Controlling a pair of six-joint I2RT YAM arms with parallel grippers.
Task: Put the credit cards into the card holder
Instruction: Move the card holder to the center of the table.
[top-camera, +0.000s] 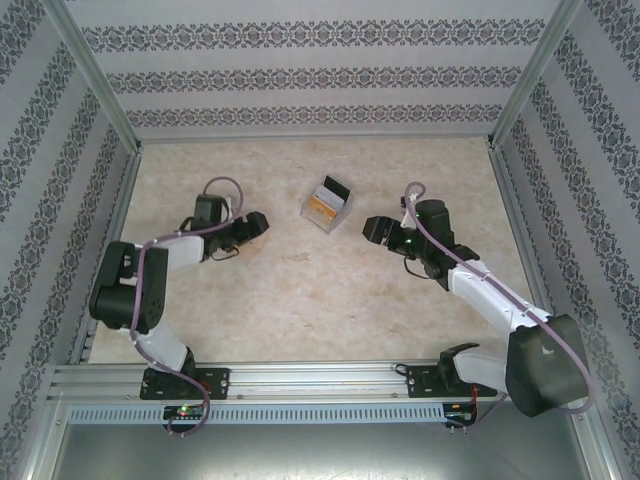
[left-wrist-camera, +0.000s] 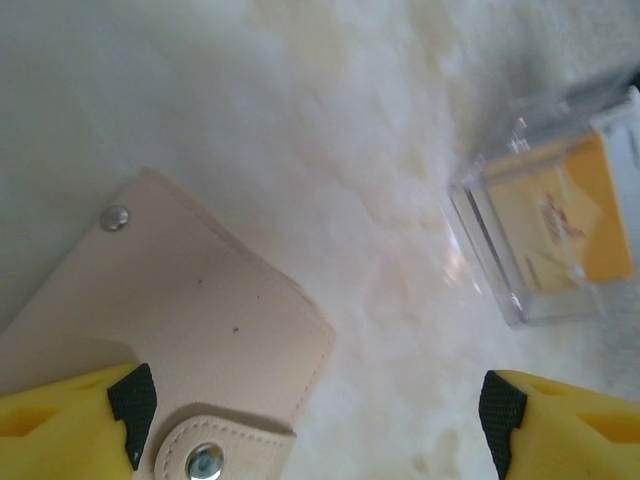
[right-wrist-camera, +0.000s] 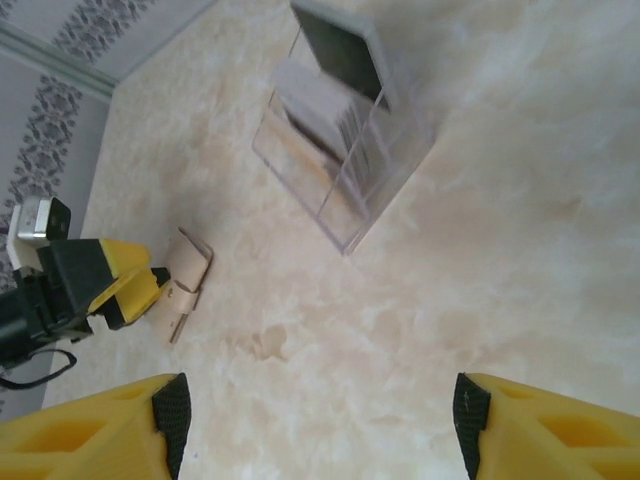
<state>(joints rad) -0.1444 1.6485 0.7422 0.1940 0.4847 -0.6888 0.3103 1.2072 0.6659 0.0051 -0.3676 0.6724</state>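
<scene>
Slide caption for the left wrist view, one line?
Open fingers hover over the table, the tan card holder by one finger, an orange-yellow card in the clear box at right.

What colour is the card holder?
The card holder is pale tan with silver snaps. It is clearest in the left wrist view.

I see a clear box (top-camera: 327, 203) holding cards (top-camera: 321, 206) on the table (top-camera: 300, 300). My left gripper (top-camera: 257, 222) sits at about 9 o'clock from it, my right gripper (top-camera: 373, 230) at 4 o'clock, both near.
</scene>
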